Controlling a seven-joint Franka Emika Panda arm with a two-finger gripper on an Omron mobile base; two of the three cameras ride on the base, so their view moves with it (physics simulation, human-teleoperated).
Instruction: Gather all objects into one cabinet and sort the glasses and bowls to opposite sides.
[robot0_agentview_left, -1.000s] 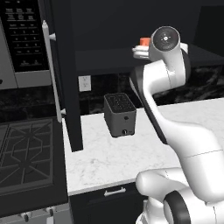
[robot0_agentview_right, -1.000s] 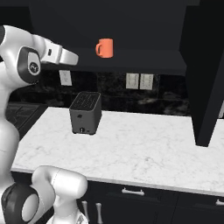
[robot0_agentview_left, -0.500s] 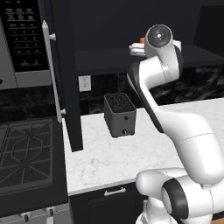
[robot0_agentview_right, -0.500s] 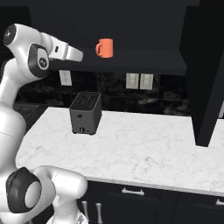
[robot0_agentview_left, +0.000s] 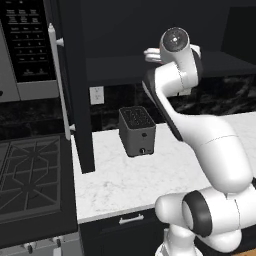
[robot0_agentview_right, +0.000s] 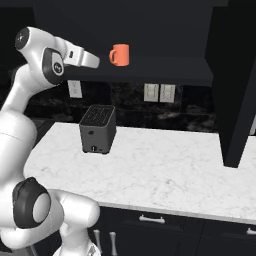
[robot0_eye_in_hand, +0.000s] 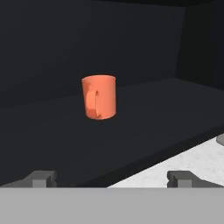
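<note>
Coral-orange mug (robot0_eye_in_hand: 99, 96) stands upright on the cabinet shelf (robot0_eye_in_hand: 144, 118), back from its front edge; rigid, light, likely slick. Spread, empty pincer (robot0_eye_in_hand: 113, 178) should clamp across its body.

Coral-orange mug (robot0_eye_in_hand: 99, 96) stands upright (handle outward) on cabinet shelf (robot0_eye_in_hand: 144, 127).

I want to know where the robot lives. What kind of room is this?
It looks like a kitchen. There is a toaster on a marble counter, a stove with a microwave above it, and an orange mug on a cabinet shelf.
</note>
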